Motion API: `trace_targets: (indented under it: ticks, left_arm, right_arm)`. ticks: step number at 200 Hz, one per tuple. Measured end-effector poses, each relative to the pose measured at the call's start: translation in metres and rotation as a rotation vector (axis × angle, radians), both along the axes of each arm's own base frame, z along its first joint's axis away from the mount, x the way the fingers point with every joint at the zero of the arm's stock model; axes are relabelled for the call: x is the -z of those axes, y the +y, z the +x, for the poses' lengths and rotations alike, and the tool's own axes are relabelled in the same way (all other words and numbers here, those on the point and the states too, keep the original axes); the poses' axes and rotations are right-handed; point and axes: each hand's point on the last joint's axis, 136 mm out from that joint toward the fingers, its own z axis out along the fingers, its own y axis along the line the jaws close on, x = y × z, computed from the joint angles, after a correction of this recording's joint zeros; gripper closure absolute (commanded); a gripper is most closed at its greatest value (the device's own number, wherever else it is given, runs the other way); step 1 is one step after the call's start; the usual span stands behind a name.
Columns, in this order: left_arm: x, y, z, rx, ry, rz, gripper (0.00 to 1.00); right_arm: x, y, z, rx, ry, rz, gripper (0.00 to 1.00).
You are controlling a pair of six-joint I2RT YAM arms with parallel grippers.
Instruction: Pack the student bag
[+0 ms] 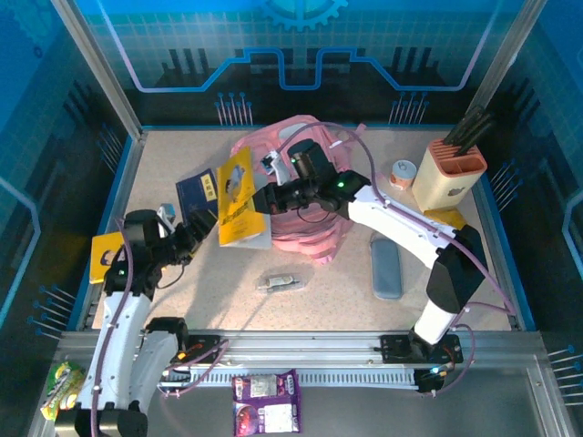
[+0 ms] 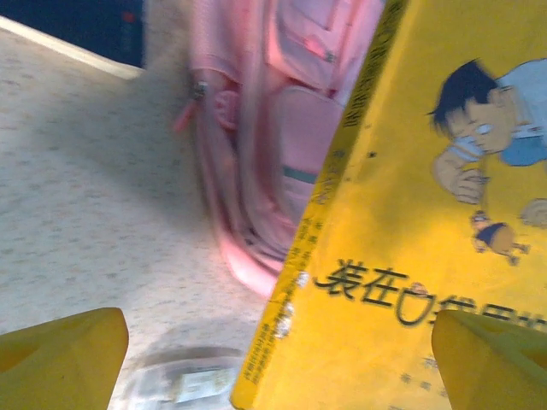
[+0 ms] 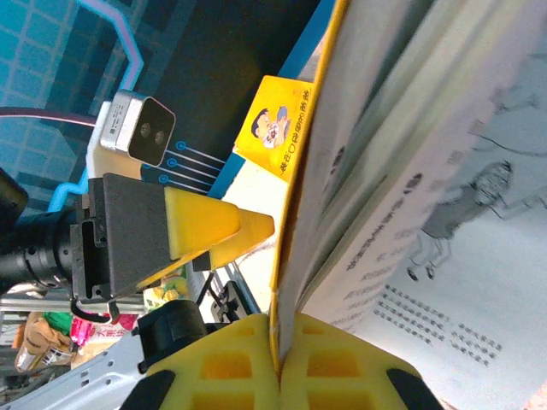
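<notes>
The student bag [image 1: 305, 196] is a pink fabric backpack lying at the back middle of the table, and it shows blurred behind the book in the left wrist view [image 2: 273, 128]. My right gripper [image 1: 261, 198] [image 3: 278, 346] is shut on a yellow comic book [image 1: 237, 202] [image 3: 410, 171], pinching its cover and pages and holding it upright just left of the bag. My left gripper [image 1: 196, 229] [image 2: 273, 367] stands open beside the book's cover [image 2: 402, 256], with its fingers [image 3: 218, 226] apart from it.
A dark blue book [image 1: 195, 192] lies left of the held book, and another yellow book [image 1: 106, 251] is at the left edge. A clear packet [image 1: 281, 283], a grey pencil case [image 1: 385, 265], a pen holder [image 1: 449, 173] and a small cup [image 1: 402, 173] are also on the table.
</notes>
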Motion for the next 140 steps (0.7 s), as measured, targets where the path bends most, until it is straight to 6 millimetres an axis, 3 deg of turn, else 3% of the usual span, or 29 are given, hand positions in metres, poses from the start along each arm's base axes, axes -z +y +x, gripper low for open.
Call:
trace_targets:
  ticks: [29, 71, 140]
  left_arm:
    - [-0.005, -0.013, 0.007, 0.048, -0.074, -0.095, 0.07]
    - [-0.011, -0.025, 0.017, 0.089, -0.110, -0.191, 0.07]
    - [-0.054, -0.049, 0.018, 0.174, -0.270, -0.313, 0.45]
  right_arm:
    - [-0.004, -0.012, -0.003, -0.025, 0.025, 0.033, 1.00]
    - [-0.022, -0.012, -0.010, -0.075, 0.048, 0.124, 1.00]
    - [-0.028, -0.017, -0.004, -0.084, 0.123, 0.224, 1.00]
